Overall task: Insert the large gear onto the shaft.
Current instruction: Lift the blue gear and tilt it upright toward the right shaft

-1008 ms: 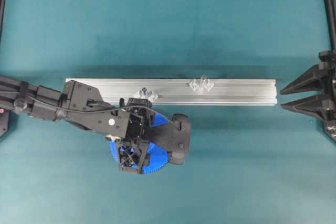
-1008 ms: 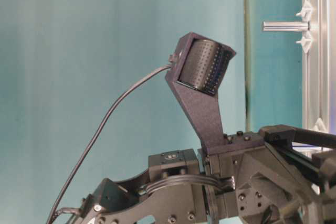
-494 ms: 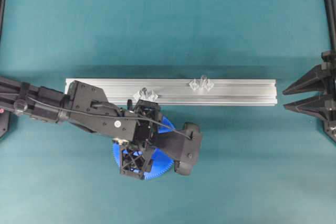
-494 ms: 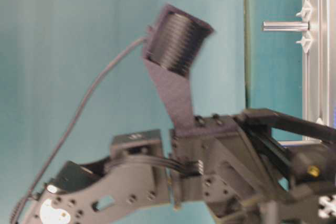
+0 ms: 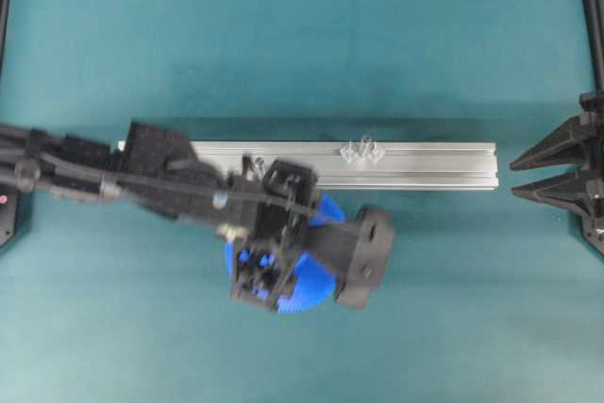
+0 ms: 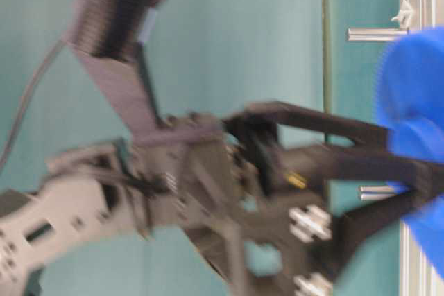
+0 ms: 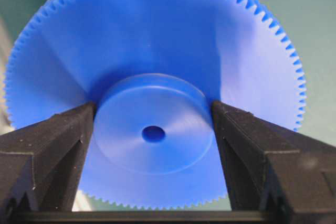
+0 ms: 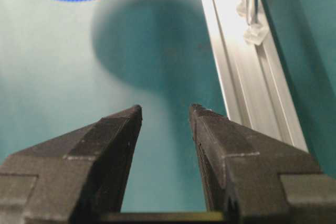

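The large gear [image 7: 157, 40], bright blue with fine teeth, hangs above the mat with its shadow under it. My left gripper [image 7: 153, 129] is shut on it, one finger on each side of the raised hub. From overhead the gear [image 5: 319, 282] shows under the left wrist, just in front of the rail. The shaft [image 5: 365, 146], a thin pale pin on a silvery mount, stands on the rail to the gear's right; it also shows in the right wrist view [image 8: 251, 1]. My right gripper [image 8: 166, 109] is open and empty at the table's right edge [image 5: 514, 177].
A long aluminium rail [image 5: 434, 167] lies across the middle of the teal mat. A second, stubbier pin [image 5: 257, 164] on a like mount stands on it beside the left arm. In the table-level view the blurred left arm [image 6: 208, 192] fills the foreground.
The left arm has lifted the gear off the mat and carried it right, nearer the rail, with the wrist turning. The right gripper has stayed put.
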Robot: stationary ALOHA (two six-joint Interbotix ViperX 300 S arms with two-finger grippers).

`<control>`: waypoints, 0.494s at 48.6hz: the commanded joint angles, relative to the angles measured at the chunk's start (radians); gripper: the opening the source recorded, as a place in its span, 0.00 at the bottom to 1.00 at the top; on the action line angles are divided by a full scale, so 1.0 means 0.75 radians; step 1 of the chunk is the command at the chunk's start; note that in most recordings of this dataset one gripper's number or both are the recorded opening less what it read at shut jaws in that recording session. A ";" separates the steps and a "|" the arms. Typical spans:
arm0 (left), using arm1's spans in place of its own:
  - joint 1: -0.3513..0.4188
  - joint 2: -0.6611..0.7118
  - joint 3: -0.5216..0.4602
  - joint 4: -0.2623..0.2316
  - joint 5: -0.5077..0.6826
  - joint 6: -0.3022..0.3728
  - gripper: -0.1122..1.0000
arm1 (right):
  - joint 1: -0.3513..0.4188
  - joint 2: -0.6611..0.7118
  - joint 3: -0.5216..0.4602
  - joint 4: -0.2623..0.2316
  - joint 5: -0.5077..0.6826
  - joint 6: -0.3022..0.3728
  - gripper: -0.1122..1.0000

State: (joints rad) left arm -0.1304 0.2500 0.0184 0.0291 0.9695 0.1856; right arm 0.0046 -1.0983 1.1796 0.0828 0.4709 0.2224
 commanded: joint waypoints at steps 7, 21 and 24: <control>0.119 -0.037 -0.180 0.008 0.033 0.117 0.79 | 0.000 -0.029 0.000 -0.002 -0.006 0.012 0.56; 0.209 0.067 -0.385 0.010 0.098 0.368 0.79 | -0.006 -0.082 0.020 -0.008 -0.006 0.012 0.56; 0.225 0.106 -0.436 0.010 0.125 0.393 0.79 | -0.008 -0.086 0.022 -0.014 -0.006 0.010 0.56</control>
State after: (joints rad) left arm 0.0184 0.3298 -0.2332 0.0353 1.0477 0.4694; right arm 0.0031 -1.1674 1.2057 0.0767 0.4709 0.2224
